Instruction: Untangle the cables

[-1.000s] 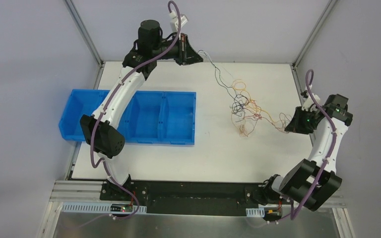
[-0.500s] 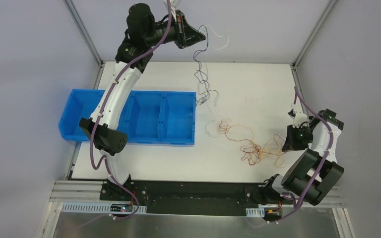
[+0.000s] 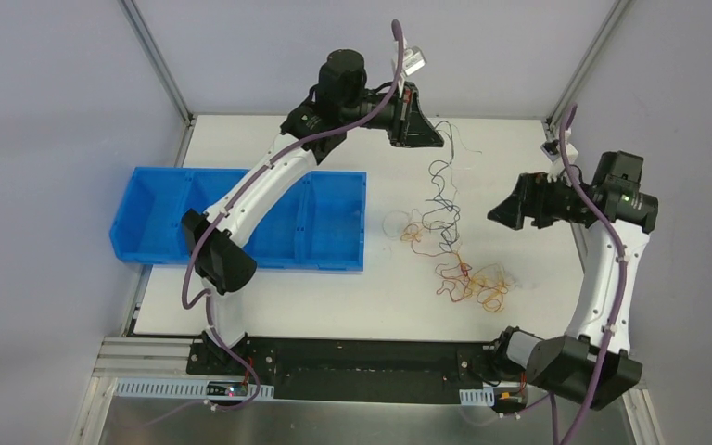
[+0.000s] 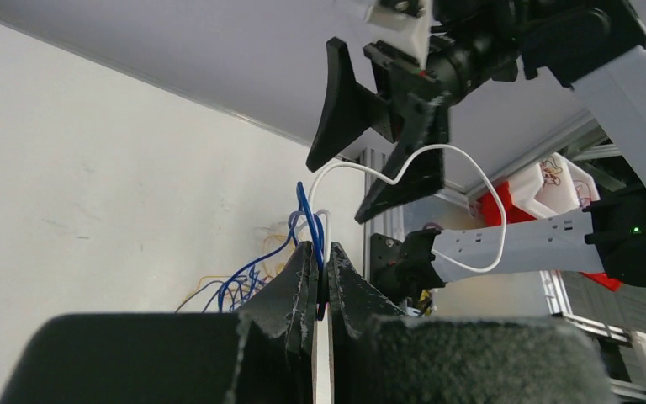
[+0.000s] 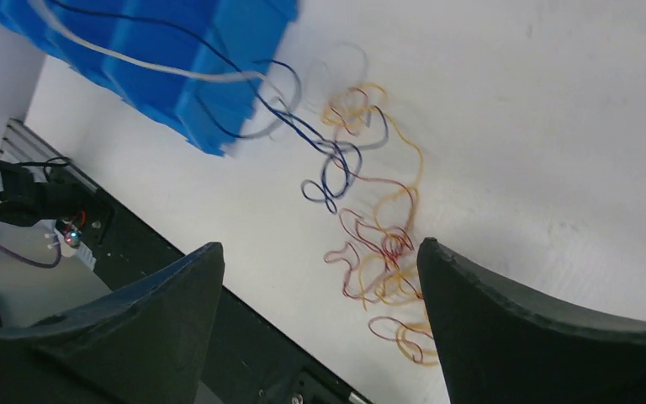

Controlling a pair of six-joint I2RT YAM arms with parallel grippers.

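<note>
cables [image 3: 468, 281]: red, orange, yellow tangle on white table [image 3: 287, 297], right of blue divided bin [image 3: 334, 265]
left gripper [image 4: 318, 257]: raised, clamped on dark blue and white cables
right gripper [image 5: 318, 251]: jaws wide apart, empty

No text, label, brand or number can be read in any of the views. In the left wrist view, a white box [image 4: 565, 187] at the far right has some thin reddish cables lying in it.
</note>
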